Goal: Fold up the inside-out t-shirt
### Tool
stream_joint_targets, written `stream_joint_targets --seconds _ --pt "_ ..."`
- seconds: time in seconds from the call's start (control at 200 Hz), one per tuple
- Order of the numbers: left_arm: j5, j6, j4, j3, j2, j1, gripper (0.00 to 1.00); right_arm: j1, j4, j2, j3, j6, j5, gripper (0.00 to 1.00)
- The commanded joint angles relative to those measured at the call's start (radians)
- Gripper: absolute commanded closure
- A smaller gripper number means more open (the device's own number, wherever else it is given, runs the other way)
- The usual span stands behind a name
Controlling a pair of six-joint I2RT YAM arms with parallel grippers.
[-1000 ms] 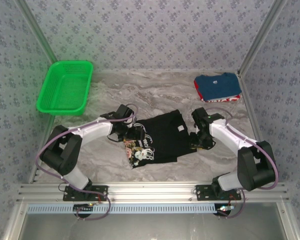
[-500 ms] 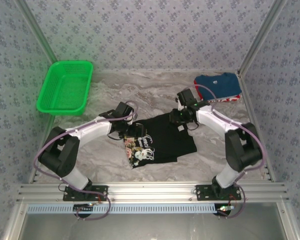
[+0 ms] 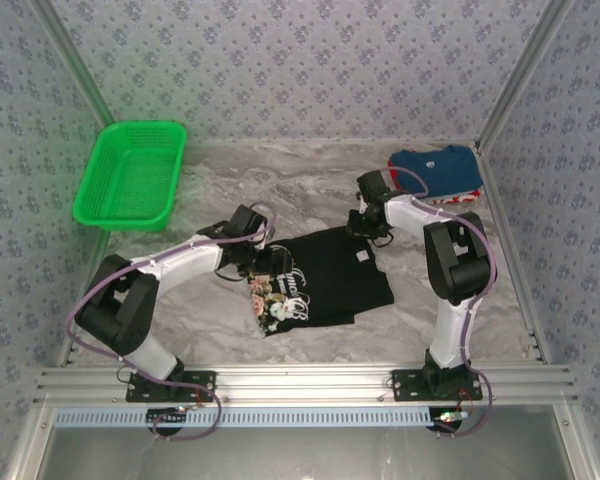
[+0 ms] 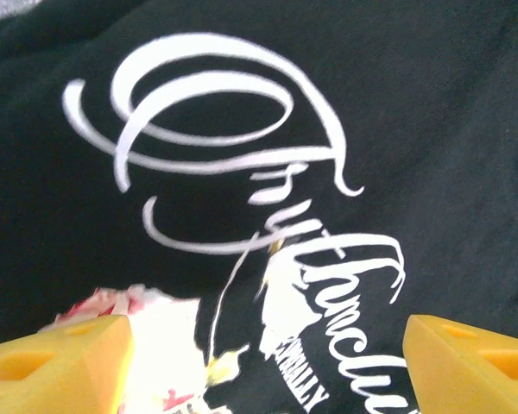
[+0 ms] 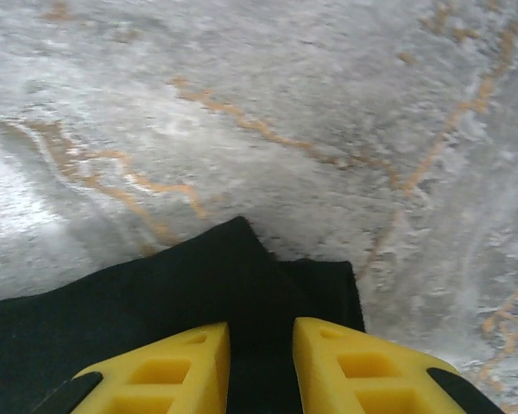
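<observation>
The inside-out t-shirt (image 3: 325, 275) lies partly folded on the marble table, black, with white script and a multicoloured print patch (image 3: 275, 300) at its left end. My left gripper (image 3: 255, 262) hovers over that left end. In the left wrist view it (image 4: 268, 328) stands open, its yellow fingers (image 4: 60, 362) wide apart above the white lettering (image 4: 242, 164). My right gripper (image 3: 365, 228) is at the shirt's far right corner. Its yellow fingers (image 5: 354, 371) stand close together astride the black corner (image 5: 242, 259); whether they pinch the cloth is unclear.
A green basket (image 3: 130, 175) stands at the back left. A folded blue shirt with red trim (image 3: 435, 175) lies at the back right, close behind the right arm. Patterned walls close in three sides, and a metal rail (image 3: 300, 385) runs along the near edge.
The right arm swung from the shirt's right side up to its far right corner, and its jaws narrowed. The left arm has hardly moved.
</observation>
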Motion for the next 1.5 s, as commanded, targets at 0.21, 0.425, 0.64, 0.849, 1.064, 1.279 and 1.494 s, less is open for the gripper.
stream_joint_targets --seconds 0.21,0.425,0.64,0.849,1.064,1.279,1.494 --pt "-0.017 0.025 0.002 0.047 -0.046 -0.003 0.18 0.000 -0.107 -0.220 -0.029 -0.060 0.060 0.65" --pt "0.006 0.075 0.017 0.148 0.037 0.012 0.16 0.110 -0.217 -0.499 -0.290 0.049 0.038 0.61" --pt "0.039 0.135 -0.027 0.259 0.180 0.023 0.16 0.208 -0.178 -0.625 -0.511 0.264 -0.034 0.59" --pt "0.033 0.146 -0.089 0.266 0.246 0.046 0.18 0.150 -0.087 -0.494 -0.529 0.223 -0.038 0.61" --pt "0.001 0.104 -0.071 0.139 0.195 0.053 0.18 0.090 -0.089 -0.270 -0.356 0.056 0.012 0.61" --pt "0.018 -0.025 -0.018 -0.109 -0.015 -0.007 0.19 0.106 -0.115 -0.044 -0.029 -0.117 0.083 0.61" --pt "0.084 -0.079 0.058 -0.155 -0.204 -0.107 0.18 0.162 -0.148 0.032 0.248 -0.241 0.043 0.58"
